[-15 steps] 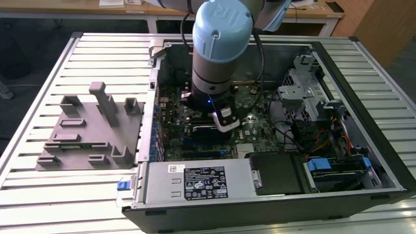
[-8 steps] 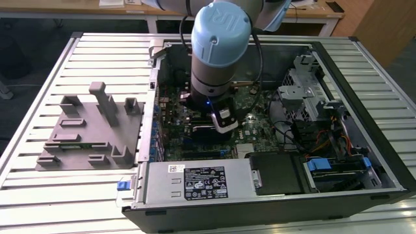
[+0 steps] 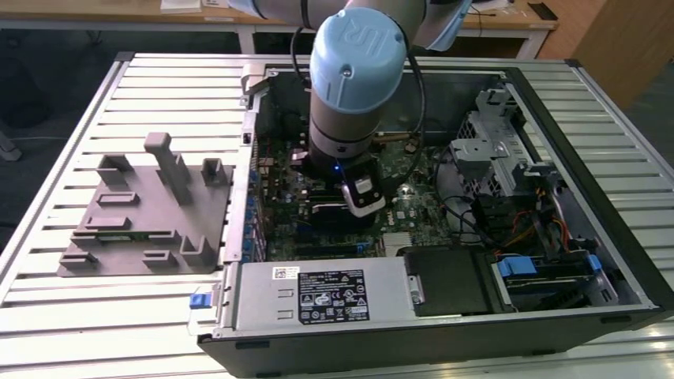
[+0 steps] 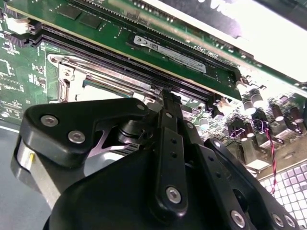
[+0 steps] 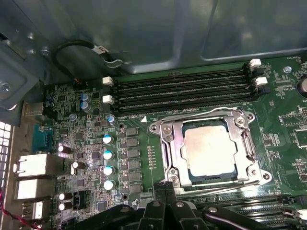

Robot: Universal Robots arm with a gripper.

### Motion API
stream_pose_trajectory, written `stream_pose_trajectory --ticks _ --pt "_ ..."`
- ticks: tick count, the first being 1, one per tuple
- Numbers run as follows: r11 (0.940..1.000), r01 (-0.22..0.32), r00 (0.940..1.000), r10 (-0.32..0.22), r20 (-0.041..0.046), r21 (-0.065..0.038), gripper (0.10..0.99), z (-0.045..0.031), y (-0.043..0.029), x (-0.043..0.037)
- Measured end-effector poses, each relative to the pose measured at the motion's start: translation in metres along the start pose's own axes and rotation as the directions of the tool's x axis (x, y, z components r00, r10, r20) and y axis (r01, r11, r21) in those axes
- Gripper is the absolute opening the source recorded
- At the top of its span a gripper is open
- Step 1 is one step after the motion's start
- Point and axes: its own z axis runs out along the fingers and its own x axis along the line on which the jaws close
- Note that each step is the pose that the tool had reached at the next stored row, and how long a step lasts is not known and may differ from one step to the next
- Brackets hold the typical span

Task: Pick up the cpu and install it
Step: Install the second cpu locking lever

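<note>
Seen, from the exterior view's left, beyond the grey fixture block (image 3: pixel 147 209) on the desk (image 3: pixel 63 316), inside the open computer case (image 3: pixel 443 316): claw (image 3: pixel 358 207), fingers apparently together and empty, poised beside the cpu (image 5: pixel 211 151), at the corner of its socket frame (image 5: pixel 165 141), likely best kept level above.

Grey arm (image 3: pixel 342 118) with blue cap, black screwed tool (image 4: pixel 168 158).

From the exterior view we look down from above and in front onto the open computer case (image 3: pixel 443 237) and the arm (image 3: pixel 353 87) reaching into it. Both wrist views sit close over the motherboard (image 5: pixel 86 143), sharing the CPU socket frame (image 5: pixel 211 148) and the memory slots (image 5: pixel 182 88).
</note>
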Motion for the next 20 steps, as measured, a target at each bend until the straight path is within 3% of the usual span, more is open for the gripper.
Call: stream_pose_trajectory --ticks 20 --pt "1.0000 0.002 1.0000 -0.002 -0.0011 -0.003 0.106 0.0051 -0.0021 0.0033"
